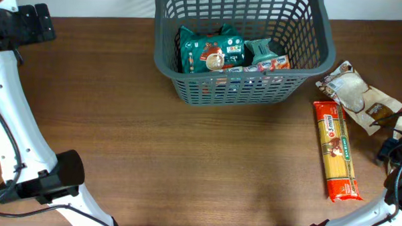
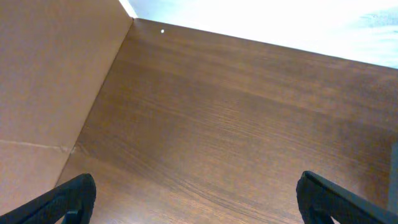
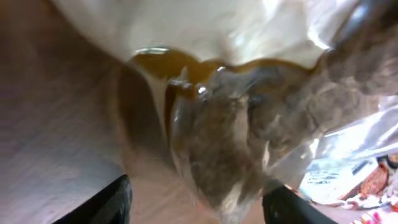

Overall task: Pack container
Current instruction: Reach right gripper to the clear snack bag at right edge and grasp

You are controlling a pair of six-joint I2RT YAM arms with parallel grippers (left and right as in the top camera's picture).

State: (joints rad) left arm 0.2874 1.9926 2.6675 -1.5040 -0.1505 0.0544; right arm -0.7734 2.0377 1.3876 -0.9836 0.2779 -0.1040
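Note:
The container [image 1: 310, 70] is a large dark grey lattice basket at the back centre of the table, and it holds green food packets [image 1: 210, 53]. A clear bag of pale and brown food [image 1: 356, 95] and a long orange pasta packet [image 1: 337, 151] lie on the table to its right. My right gripper [image 1: 389, 143] is at the right edge, next to the bag. In the right wrist view the gripper [image 3: 202, 208] is open, with the bag's end [image 3: 236, 149] between the fingertips. My left gripper [image 1: 35, 21] is at the far left, open and empty over bare wood [image 2: 199, 202].
A brown cardboard wall [image 2: 50, 81] stands along the table's left side in the left wrist view. The wooden table [image 1: 186, 159] spreads in front of the basket. A printed packet [image 3: 348, 180] shows at the right of the right wrist view.

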